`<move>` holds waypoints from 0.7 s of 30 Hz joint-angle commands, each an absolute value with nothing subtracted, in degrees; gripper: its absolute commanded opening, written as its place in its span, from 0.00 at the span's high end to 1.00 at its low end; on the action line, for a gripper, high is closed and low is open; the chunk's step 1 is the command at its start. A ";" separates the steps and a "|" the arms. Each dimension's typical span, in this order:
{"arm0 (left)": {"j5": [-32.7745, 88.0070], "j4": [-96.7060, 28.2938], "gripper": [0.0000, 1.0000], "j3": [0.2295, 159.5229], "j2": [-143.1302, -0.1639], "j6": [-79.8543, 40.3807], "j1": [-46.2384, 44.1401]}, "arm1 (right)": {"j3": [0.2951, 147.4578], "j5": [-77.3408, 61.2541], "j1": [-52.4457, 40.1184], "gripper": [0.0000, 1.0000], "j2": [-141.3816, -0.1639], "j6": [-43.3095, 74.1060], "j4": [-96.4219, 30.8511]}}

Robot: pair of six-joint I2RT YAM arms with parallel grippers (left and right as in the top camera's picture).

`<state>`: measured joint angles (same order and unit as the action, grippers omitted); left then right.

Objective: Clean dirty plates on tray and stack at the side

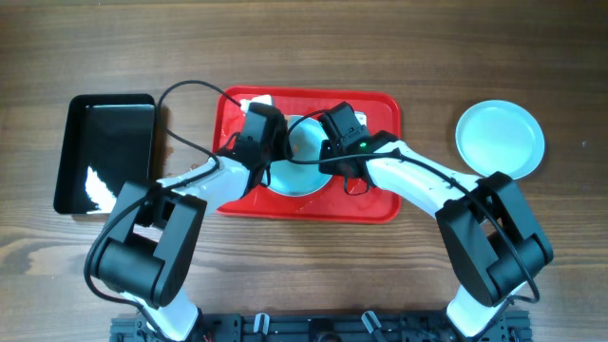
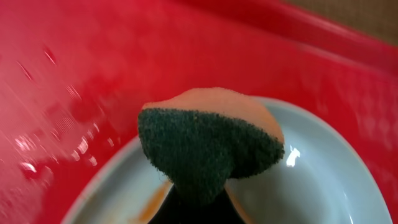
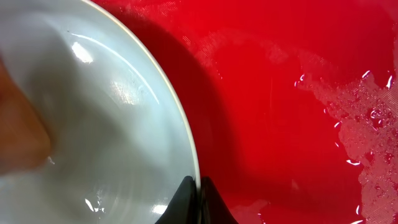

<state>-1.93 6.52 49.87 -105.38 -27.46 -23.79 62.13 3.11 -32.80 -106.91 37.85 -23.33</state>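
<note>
A pale mint-blue plate [image 1: 306, 142] lies on the red tray [image 1: 380, 204], between my two grippers. My left gripper [image 1: 275, 152] is shut on a sponge [image 2: 208, 146], green scouring side up with an orange side, held over the plate [image 2: 323, 180]; orange-brown smears show on the plate beside it. My right gripper [image 3: 200, 186] is shut on the plate's rim [image 3: 124, 124], one finger inside and one outside. A second plate [image 1: 500, 139], clean, sits on the table right of the tray. A third plate does not show.
A black glossy tray [image 1: 104, 152] lies on the wooden table left of the red tray. The red tray's floor [image 3: 298, 93] is wet, with water drops at its right. Cables run over the tray's left part.
</note>
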 commanded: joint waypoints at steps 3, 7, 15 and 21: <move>-11.88 11.07 0.96 49.41 -106.69 -25.69 -21.61 | 61.49 3.86 -32.80 0.96 -106.43 37.50 -24.01; -16.43 13.30 0.96 49.41 -106.69 -25.67 -20.99 | 61.49 3.88 -32.80 0.96 -106.43 37.52 -24.01; -15.35 16.49 0.96 49.41 -104.40 -25.71 -20.75 | 61.49 3.88 -32.80 0.96 -106.43 37.52 -24.01; -4.43 9.80 0.96 49.41 -96.86 -25.71 -23.16 | 61.49 3.88 -32.80 0.96 -106.43 37.50 -23.88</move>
